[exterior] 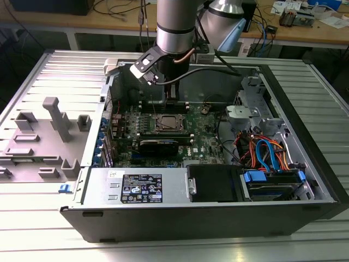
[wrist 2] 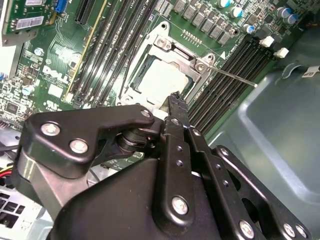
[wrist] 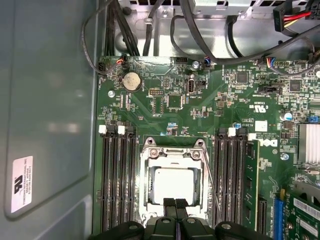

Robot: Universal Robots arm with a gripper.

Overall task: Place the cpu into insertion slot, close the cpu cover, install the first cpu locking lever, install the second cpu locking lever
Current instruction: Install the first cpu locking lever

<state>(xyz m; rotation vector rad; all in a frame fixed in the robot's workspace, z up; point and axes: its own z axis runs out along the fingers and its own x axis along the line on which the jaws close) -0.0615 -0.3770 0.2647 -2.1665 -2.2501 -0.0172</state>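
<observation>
The cpu (wrist: 173,184), a dull silver square, lies in the insertion slot (exterior: 166,124) on the green board. The cpu cover (wrist: 150,172), a silvery frame, lies flat around it, with the chip showing through its window. A thin locking lever (wrist 2: 230,76) sticks out from the socket's corner past the memory slots; in the first wrist view this lever (wrist: 212,177) runs along the socket's side. My gripper (wrist: 175,204) hangs just over the socket's edge with its black fingers (wrist 2: 173,102) pressed together and nothing visible between them. In the exterior view the gripper (exterior: 170,100) is above the socket's far side.
Long black memory slots (wrist: 116,175) flank the socket on both sides. The open computer case (exterior: 305,164) walls in the board, with coloured cables (exterior: 267,153) and a drive bay at the exterior view's right. A grey fixture plate (exterior: 49,136) lies outside at its left.
</observation>
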